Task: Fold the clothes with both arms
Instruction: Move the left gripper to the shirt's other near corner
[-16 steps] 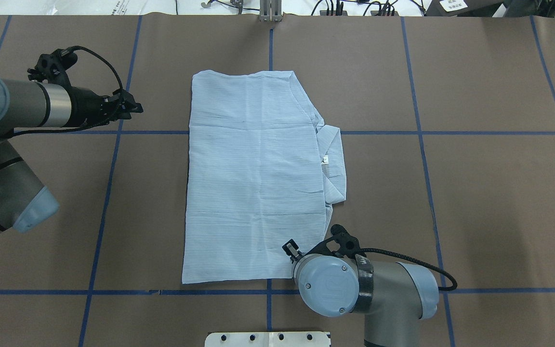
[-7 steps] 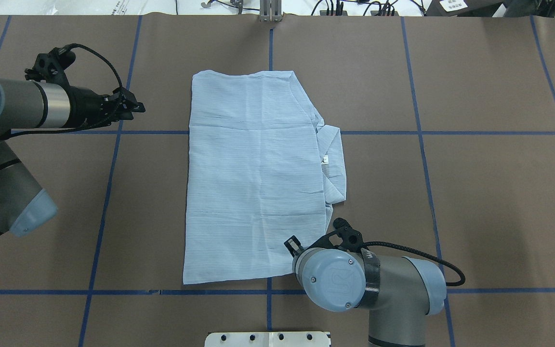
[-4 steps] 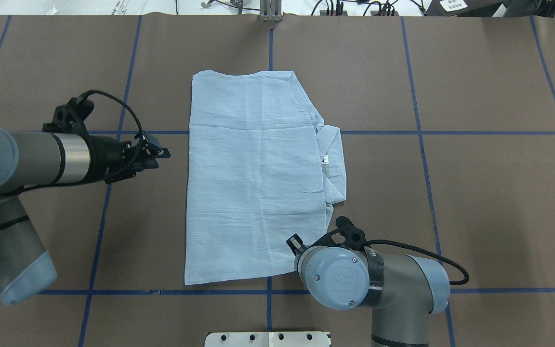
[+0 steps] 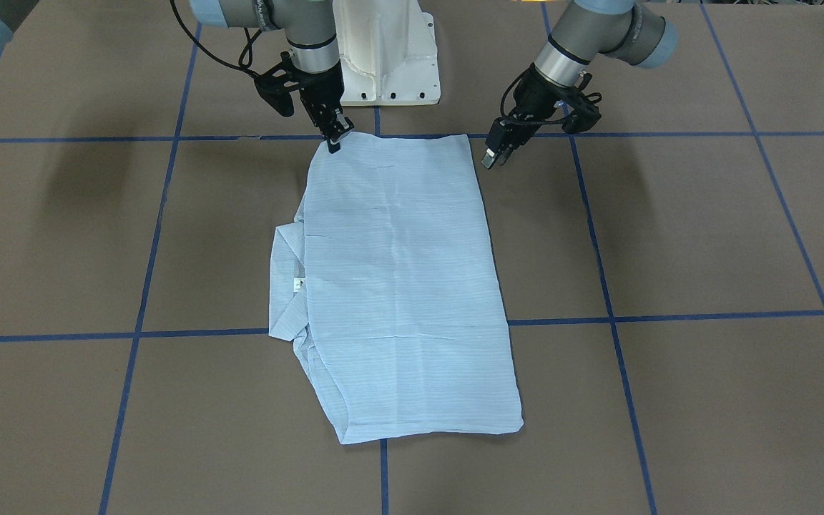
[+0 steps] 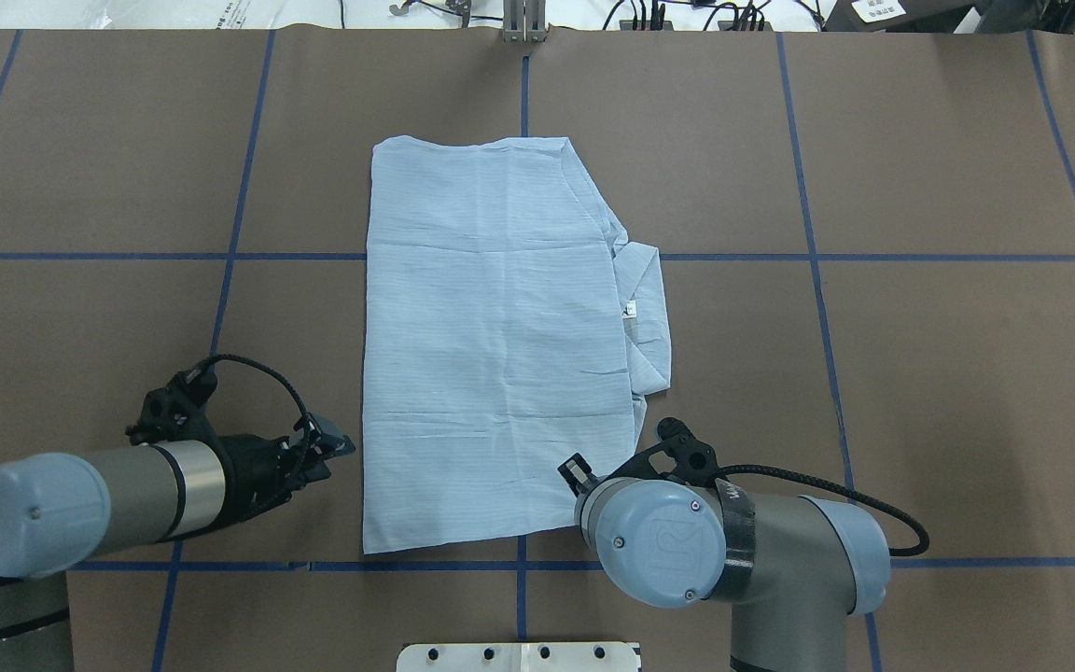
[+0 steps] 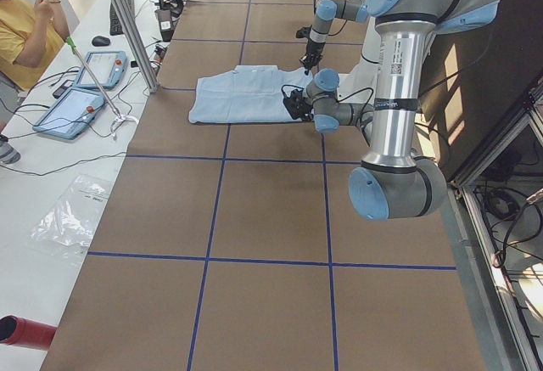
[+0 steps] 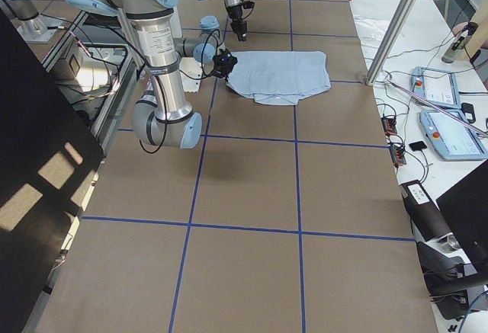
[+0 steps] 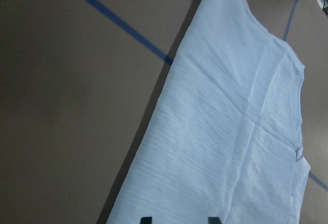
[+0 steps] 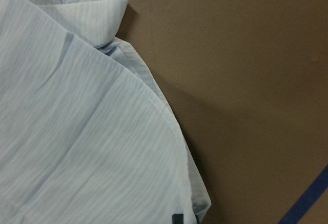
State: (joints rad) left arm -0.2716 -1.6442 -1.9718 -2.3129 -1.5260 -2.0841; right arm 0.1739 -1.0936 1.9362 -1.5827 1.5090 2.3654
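Pinching shirt [image 5: 500, 355] corner: right end effector [image 4: 333, 141] (clamped) | left end effector [image 4: 492, 159] apart, just beside

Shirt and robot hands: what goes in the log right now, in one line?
shirt: partly folded, flat | left gripper: open, beside near corner, apart | right gripper: at other near corner, grip unclear

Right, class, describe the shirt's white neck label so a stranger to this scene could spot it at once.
On the brown table crossed by blue tape lines lies a folded light-blue shirt. Its collar pokes out toward the robot's right. The label is the small white tag at the collar, the only white spot on the blue cloth.
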